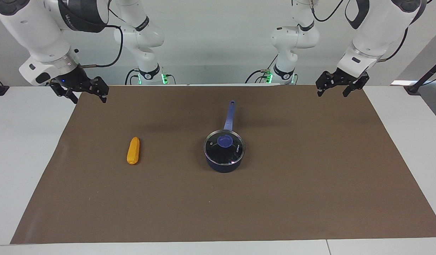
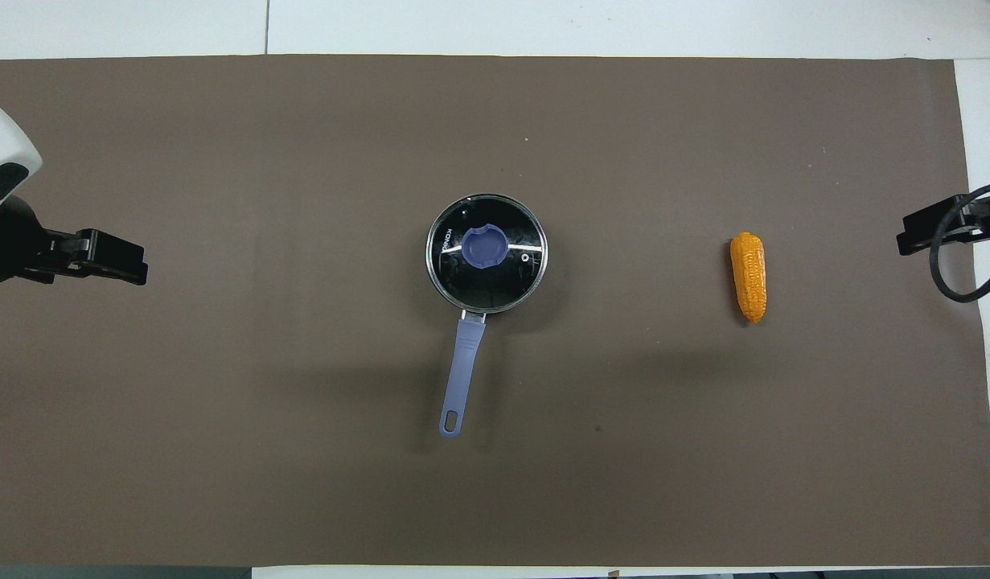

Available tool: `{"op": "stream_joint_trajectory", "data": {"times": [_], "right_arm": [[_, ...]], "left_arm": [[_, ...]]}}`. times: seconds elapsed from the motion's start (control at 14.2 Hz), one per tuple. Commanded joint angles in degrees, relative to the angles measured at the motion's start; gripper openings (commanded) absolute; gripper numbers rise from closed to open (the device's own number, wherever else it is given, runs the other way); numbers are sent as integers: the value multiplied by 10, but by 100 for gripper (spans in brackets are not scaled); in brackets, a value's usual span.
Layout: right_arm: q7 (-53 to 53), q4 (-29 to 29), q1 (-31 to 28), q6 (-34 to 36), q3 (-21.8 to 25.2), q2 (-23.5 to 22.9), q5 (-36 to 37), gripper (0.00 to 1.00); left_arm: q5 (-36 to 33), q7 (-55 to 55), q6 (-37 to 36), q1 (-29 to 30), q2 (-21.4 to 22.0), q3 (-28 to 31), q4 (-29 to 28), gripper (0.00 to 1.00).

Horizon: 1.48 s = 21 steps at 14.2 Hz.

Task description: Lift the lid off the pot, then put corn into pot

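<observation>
Lid point(image 1: 224, 147) on pot point(image 1: 223, 165), corn point(image 1: 133, 151) apart; both end effectors spread wide, empty.

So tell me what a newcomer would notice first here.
The dark navy saucepan mid-mat, its round clear glass lid still on and its long light-blue handle pointing toward the robots. Then the small orange-yellow corn cob, lying toward the right arm's end. The left gripper and right gripper hang open over the middle of the mat's left and right edges.
</observation>
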<state>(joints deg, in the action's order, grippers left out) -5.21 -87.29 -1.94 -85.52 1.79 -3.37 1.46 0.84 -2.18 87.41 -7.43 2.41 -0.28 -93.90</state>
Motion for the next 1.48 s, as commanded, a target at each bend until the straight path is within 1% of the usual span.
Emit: {"op": "stream_joint_trajectory", "data": {"times": [0.0, 0.14, 0.21, 0.28, 0.42, 0.56, 0.63, 0.7, 0.77, 0.91, 0.98, 1.05, 1.12, 1.2, 1.27, 1.34, 1.41], "right_arm": [[-7, -8, -5, 0, -4, 7, -1, 100], [-7, -8, -5, 0, -4, 7, -2, 100], [-7, -8, -5, 0, -4, 7, -2, 100], [-7, -8, -5, 0, -4, 7, -1, 100], [-7, -8, -5, 0, -4, 7, -1, 100], [-7, -8, -5, 0, -4, 7, -1, 100], [-8, -8, -5, 0, -4, 7, -1, 100], [-7, -8, -5, -1, -4, 7, -1, 100], [-4, -8, -5, -3, -4, 7, -1, 100], [-5, -9, -3, -49, -6, 6, -3, 100], [-19, -16, 0, -59, -7, 6, -5, 100], [-19, -35, 0, -68, -7, 12, -28, 100], [-15, -69, 1, -98, -7, 26, -54, 100], [4, -125, 7, -177, -9, 44, -65, 100], [28, -179, 30, -239, -9, 58, -66, 100], [38, -208, 43, -277, -8, 58, -66, 100], [44, -221, 51, -302, -9, 50, -66, 100]], "left_arm": [[12, -60, 18, -33, 5, 2, -8, 100], [26, -91, 36, -64, -6, 2, 0, 100], [32, -114, 51, -95, -27, 4, 6, 100], [34, -148, 69, -114, -39, 2, 12, 100], [50, -196, 80, -149, -84, 2, 37, 100], [51, -251, 83, -203, -155, 2, 103, 100], [51, -279, 87, -214, -184, 2, 125, 100], [51, -298, 95, -232, -203, 2, 138, 100], [51, -316, 121, -253, -216, 2, 140, 100], [51, -331, 152, -269, -246, 2, 142, 100], [49, -336, 161, -285, -262, 2, 145, 100], [47, -338, 179, -290, -276, 5, 145, 100], [45, -338, 186, -291, -289, 5, 146, 100], [44, -338, 190, -291, -300, 5, 156, 100], [44, -338, 189, -291, -316, 5, 172, 100], [43, -338, 190, -293, -320, 4, 176, 100], [43, -338, 192, -296, -321, 4, 176, 100]]}}
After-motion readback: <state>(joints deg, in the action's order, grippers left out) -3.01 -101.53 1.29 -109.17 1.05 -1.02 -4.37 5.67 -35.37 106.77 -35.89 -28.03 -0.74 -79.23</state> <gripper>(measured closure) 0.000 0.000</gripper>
